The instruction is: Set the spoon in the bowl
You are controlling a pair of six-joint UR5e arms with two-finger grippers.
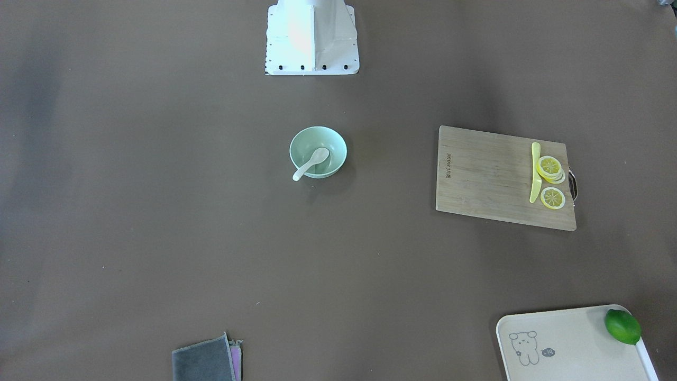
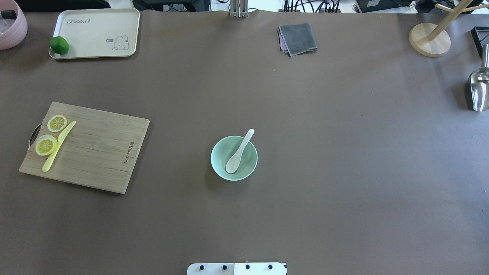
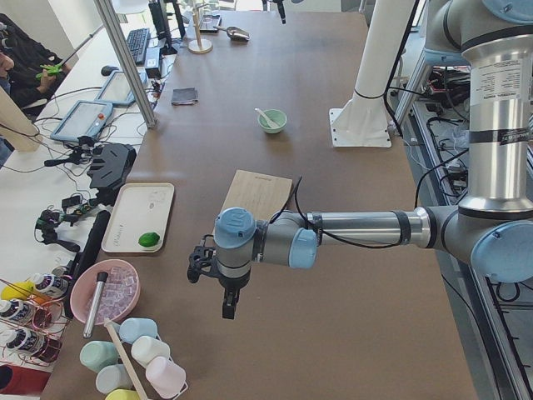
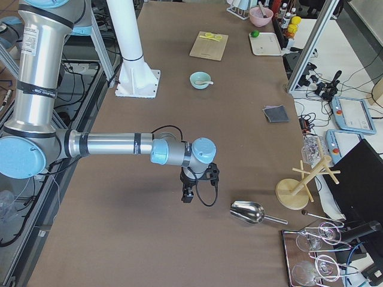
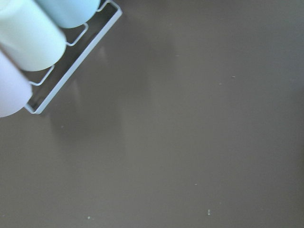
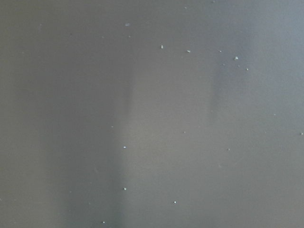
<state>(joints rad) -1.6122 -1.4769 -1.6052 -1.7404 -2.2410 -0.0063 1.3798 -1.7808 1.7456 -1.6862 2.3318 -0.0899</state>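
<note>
**Soft, even light; both wrist views thin on detail**

You have diffuse light over the whole brown table (image 2: 344,172), and shadows are faint and soft-edged, as with the weak one beside the bowl (image 2: 219,156). In the front-facing view the white robot base (image 1: 312,37) is blown out and the left side of the frame darkens. The metal scoop (image 2: 479,89) carries a bright glare. In your left wrist view the pastel cups (image 5: 28,38) in the corner are out of focus. Your right wrist view gives only flat surface with pale vertical streaks and specks.
</note>
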